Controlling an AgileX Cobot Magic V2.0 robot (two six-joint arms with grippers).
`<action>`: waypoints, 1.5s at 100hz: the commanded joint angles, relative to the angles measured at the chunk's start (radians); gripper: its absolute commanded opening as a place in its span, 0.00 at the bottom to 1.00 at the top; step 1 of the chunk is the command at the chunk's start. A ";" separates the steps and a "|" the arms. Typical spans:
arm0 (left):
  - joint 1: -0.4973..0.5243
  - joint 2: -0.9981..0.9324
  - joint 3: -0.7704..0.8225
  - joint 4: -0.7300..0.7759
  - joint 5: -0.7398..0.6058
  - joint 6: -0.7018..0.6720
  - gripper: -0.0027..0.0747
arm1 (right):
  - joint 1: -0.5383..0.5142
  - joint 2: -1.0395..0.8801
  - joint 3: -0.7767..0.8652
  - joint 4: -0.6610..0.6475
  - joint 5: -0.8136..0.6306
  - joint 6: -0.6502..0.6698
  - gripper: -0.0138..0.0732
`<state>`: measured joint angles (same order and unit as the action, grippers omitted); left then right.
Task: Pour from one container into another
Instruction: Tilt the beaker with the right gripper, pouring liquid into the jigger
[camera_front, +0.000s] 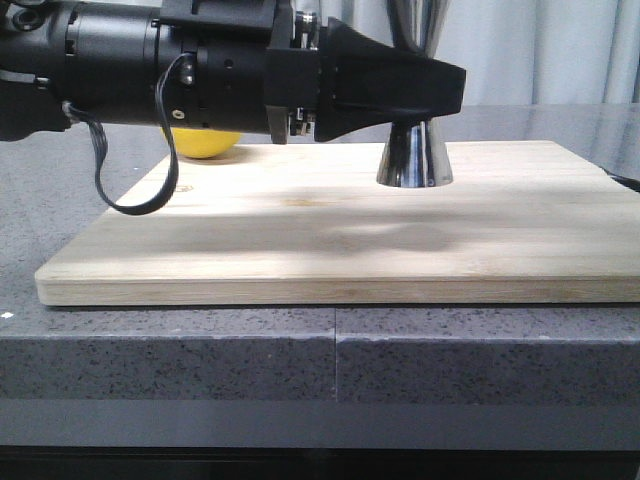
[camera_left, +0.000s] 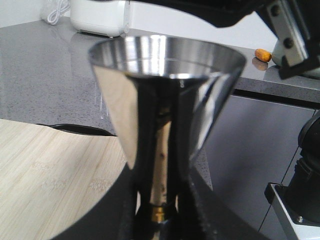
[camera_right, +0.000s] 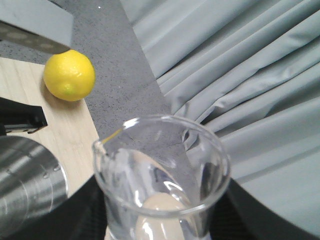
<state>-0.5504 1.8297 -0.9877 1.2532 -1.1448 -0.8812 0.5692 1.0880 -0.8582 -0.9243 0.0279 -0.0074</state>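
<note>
No legible text, labels or numbers; faint marks inside jigger (camera_right: 25, 185) rim unreadable.

Grey counter (camera_front: 200, 350) under wooden board (camera_front: 300, 240)

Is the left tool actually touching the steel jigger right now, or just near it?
Touching. In the left wrist view the shiny steel hourglass jigger stands between the left tool's dark fingers, which press against its gold-banded waist with no gap visible.
</note>
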 joint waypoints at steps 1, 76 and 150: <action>-0.003 -0.057 -0.027 -0.047 -0.073 -0.012 0.01 | 0.002 -0.026 -0.037 -0.020 -0.047 -0.007 0.42; -0.003 -0.057 -0.027 -0.047 -0.073 -0.012 0.01 | 0.002 -0.026 -0.037 -0.111 -0.047 -0.007 0.42; -0.003 -0.057 -0.027 -0.047 -0.073 -0.012 0.01 | 0.002 -0.026 -0.037 -0.196 -0.047 -0.007 0.42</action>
<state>-0.5504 1.8297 -0.9877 1.2555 -1.1448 -0.8833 0.5692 1.0880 -0.8582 -1.1042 0.0243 -0.0076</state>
